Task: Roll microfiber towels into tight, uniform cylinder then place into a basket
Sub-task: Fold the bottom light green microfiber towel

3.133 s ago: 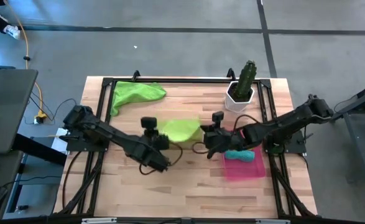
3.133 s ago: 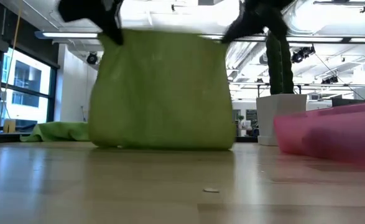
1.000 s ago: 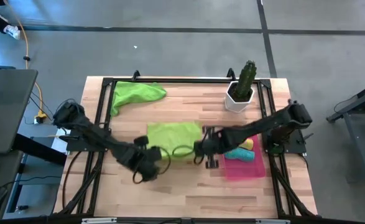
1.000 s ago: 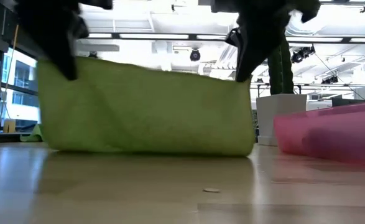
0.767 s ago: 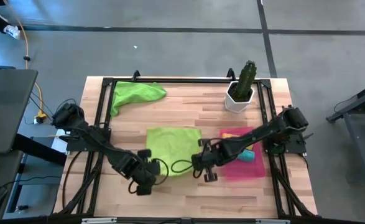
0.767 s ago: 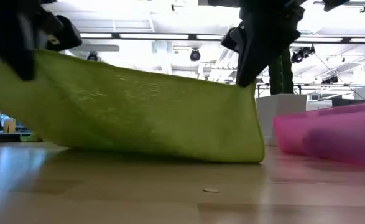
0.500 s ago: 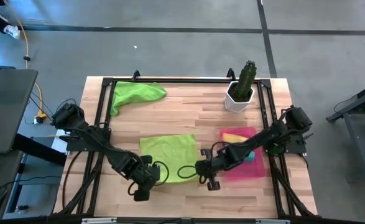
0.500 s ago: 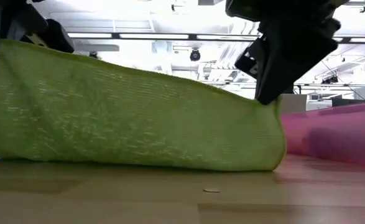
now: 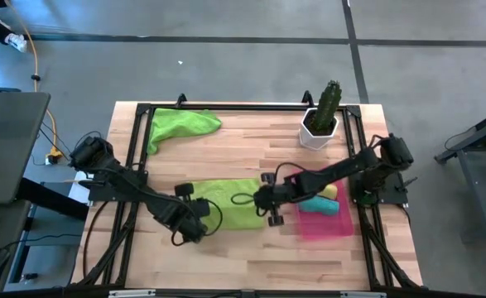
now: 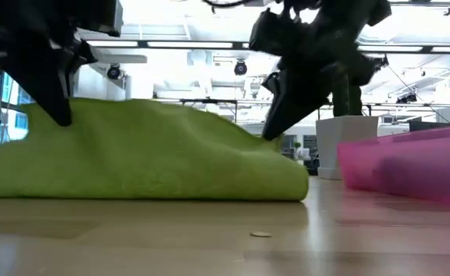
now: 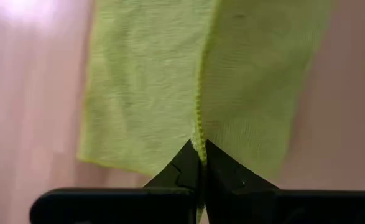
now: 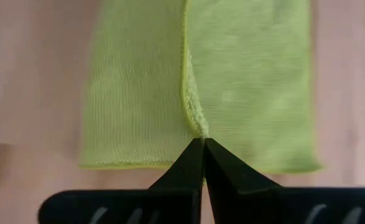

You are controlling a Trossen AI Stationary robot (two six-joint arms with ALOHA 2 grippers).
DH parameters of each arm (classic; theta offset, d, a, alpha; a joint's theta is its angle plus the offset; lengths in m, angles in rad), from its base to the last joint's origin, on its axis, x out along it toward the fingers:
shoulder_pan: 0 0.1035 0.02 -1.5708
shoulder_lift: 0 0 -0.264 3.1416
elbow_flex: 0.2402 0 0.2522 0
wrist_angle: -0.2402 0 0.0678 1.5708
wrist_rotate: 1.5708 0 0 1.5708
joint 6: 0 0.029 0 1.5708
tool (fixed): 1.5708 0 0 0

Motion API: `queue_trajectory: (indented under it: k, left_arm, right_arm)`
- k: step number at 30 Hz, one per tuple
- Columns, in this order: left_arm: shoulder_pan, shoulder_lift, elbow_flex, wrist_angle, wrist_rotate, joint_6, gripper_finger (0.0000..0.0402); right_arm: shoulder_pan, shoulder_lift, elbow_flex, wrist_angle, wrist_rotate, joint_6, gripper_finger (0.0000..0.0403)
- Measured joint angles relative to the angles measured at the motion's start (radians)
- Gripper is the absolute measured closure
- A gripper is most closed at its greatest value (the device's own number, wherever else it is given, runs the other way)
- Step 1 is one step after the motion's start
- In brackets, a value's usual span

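Folding the lime towel beside the basket

My left jaws (image 11: 200, 163) and right jaws (image 12: 203, 149) each pinched a hemmed corner of the lime towel (image 9: 226, 201), lying left of the basket (image 9: 325, 223); soft and limp, I judged it best held by its edges.

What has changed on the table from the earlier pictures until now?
The green towel, first held up hanging between the two arms, was drawn toward the front edge and laid down; now its front edge is being carried back over it, folding it. The left tool and right tool stay shut on that edge. The second green towel, the cactus pot and the pink basket did not move.
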Motion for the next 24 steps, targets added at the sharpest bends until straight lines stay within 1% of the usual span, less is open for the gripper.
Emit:
queue_trajectory:
  k: [2,6,10,13,17,20,24]
  left_arm:
    - [0.014,0.000,0.000,-0.023,-0.017,0.033,0.0401]
    - [0.058,0.022,-0.029,0.004,-0.031,0.131,0.0401]
    - [0.104,0.075,-0.051,-0.003,-0.054,0.141,0.0401]
    - [0.134,0.099,-0.052,-0.007,-0.093,0.142,0.0401]
    - [0.164,0.101,-0.053,-0.006,-0.127,0.145,0.0401]
    - [0.183,0.102,-0.053,-0.006,-0.092,0.158,0.0401]
    - [0.201,0.110,-0.053,0.015,-0.020,0.217,0.0401]
  right_arm:
    - [-0.034,0.000,-0.001,-0.001,0.020,-0.028,0.0403]
    - [-0.094,0.000,-0.001,0.003,0.029,-0.068,0.0403]
    - [-0.132,0.000,-0.001,0.006,0.030,-0.083,0.0403]
    - [-0.148,0.008,-0.005,0.012,0.020,-0.083,0.0403]
    - [-0.154,0.048,-0.007,0.009,0.022,-0.081,0.0403]
    - [-0.153,0.059,-0.007,0.018,0.074,-0.083,0.0403]
    - [-0.160,0.060,-0.007,0.028,0.071,-0.083,0.0403]
